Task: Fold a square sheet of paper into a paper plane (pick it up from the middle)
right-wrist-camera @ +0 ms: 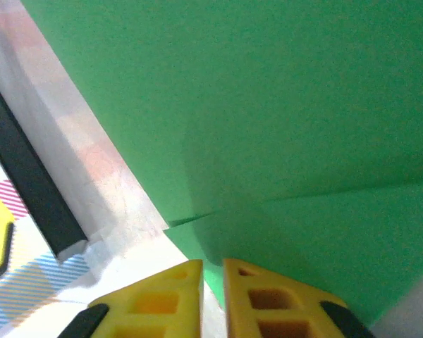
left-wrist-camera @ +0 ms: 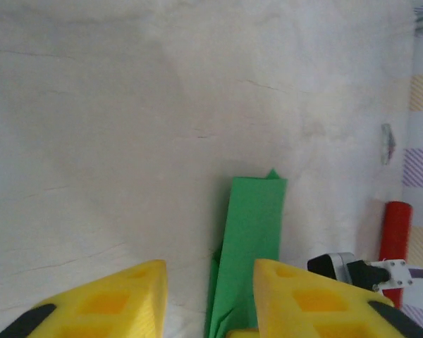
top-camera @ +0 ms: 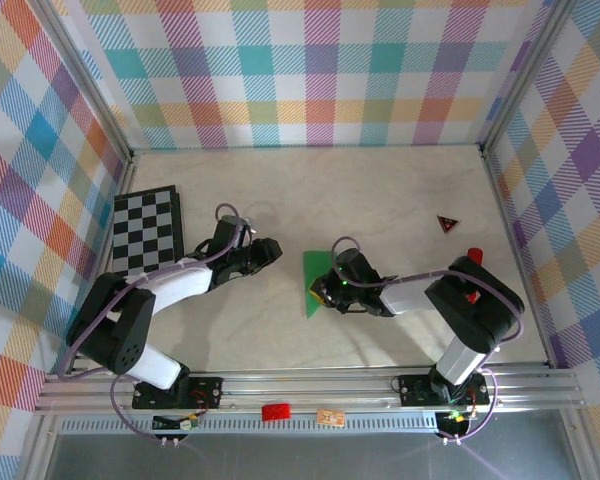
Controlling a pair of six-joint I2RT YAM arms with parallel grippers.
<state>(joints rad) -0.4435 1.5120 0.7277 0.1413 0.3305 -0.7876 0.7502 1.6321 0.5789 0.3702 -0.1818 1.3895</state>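
**Green paper (top-camera: pixel 316 278) with the right gripper opening at its edge, left gripper (top-camera: pixel 268 250) spread beside it**

Farthest left in the top view, a black-and-white chessboard (top-camera: pixel 146 230) lies flat on the pale table (top-camera: pixel 380 185), close to the checked wall. The left arm reaches past its right side. Its gripper hangs low over bare table, just left of the paper and apart from it. In the left wrist view its yellow fingers (left-wrist-camera: pixel 120 299) stand wide apart with nothing between them but table and the near end of the paper.

The green paper (left-wrist-camera: pixel 252 232) lies near the middle of the table, already folded into a narrow strip with a small point at its far end. The right wrist view shows a crease running across the paper (right-wrist-camera: pixel 282 105).

The right gripper (right-wrist-camera: pixel 213 271) sits at the paper's right edge. Its yellow fingers (right-wrist-camera: pixel 268 303) are drawn together to a thin slit, and the green edge runs into that slit, but they are opening, not clamped on the paper.

Farther right, a small red-and-black triangle (top-camera: pixel 447 224) lies well apart from the paper. A red cylinder (top-camera: pixel 473 257) stands beyond it, beside the right arm.
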